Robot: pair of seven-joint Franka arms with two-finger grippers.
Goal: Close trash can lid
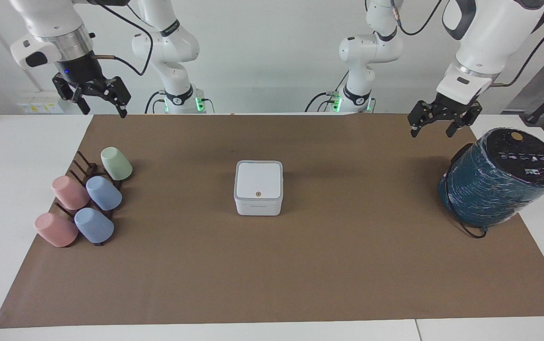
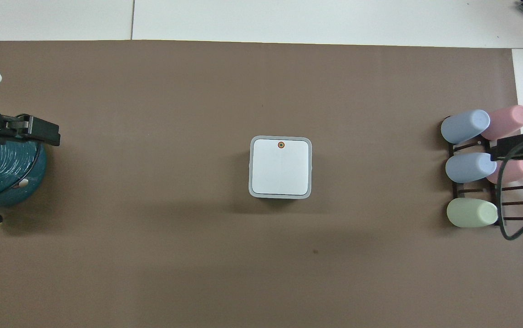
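The small white cube-shaped trash can (image 1: 258,204) stands in the middle of the brown mat, and it also shows in the overhead view (image 2: 280,196). Its white, grey-rimmed lid (image 1: 258,181) (image 2: 280,168) lies flat on top of it, with the orange-brown dot at the edge farther from the robots. My left gripper (image 1: 432,131) (image 2: 38,130) is open and empty, up in the air over the mat's edge by the teal cylinder. My right gripper (image 1: 102,110) (image 2: 516,148) is open and empty, raised over the cup rack's end of the table. Both are well apart from the can.
A big dark teal wrapped cylinder (image 1: 499,177) with a black top leans at the left arm's end of the mat. A dark rack (image 1: 82,168) with several pastel cups (image 1: 103,193) sits at the right arm's end. The brown mat (image 1: 272,270) covers the white table.
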